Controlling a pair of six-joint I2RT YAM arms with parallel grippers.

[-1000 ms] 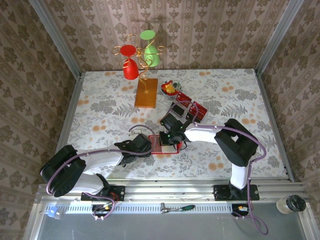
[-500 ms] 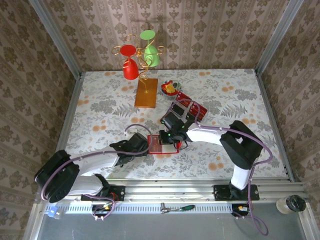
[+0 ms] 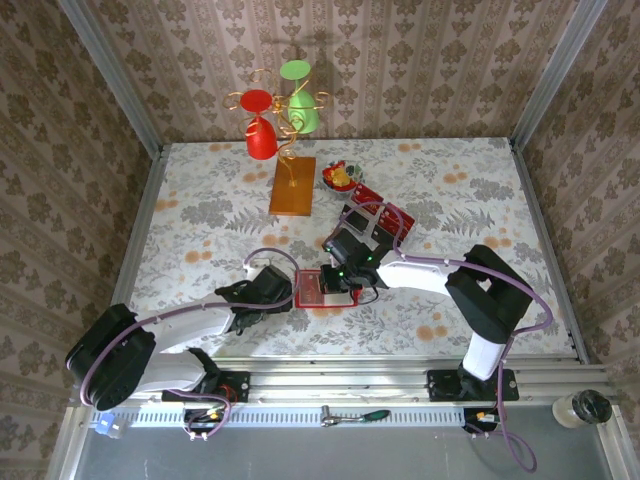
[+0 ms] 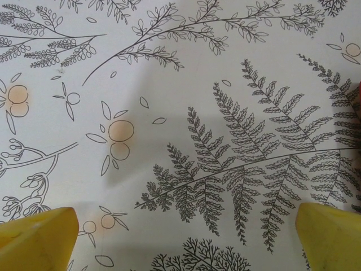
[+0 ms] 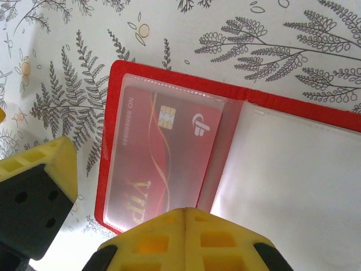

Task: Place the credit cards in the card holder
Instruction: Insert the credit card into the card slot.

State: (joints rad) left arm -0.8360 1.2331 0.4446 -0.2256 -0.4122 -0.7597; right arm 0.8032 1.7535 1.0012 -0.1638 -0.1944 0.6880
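Observation:
The card holder (image 5: pixel 169 71) lies open on the flowered cloth, red rim round pale inside leaves. One red credit card (image 5: pixel 163 158) with gold VIP lettering sits under its left clear pocket. My right gripper (image 5: pixel 185 212) is shut, its tips over the near edge of that pocket by the fold, nothing seen between them. From above, the card holder (image 3: pixel 310 291) lies between both grippers, the right gripper (image 3: pixel 338 279) on its right side. My left gripper (image 4: pixel 183 243) is open over bare cloth just left of the holder, and one of its fingers (image 5: pixel 39 169) shows beside the holder's left edge.
More red cards (image 3: pixel 385 214) lie in a clear tray behind the right arm, with dark flat items (image 3: pixel 345 240) beside it. A wire stand on a wooden base (image 3: pixel 292 186) holds a red and a green glass. A small bowl (image 3: pixel 340 177) stands close by.
The right gripper has barely moved over the holder while its elbow swung outward. The left arm has shifted a little, its gripper staying at the holder's left edge.

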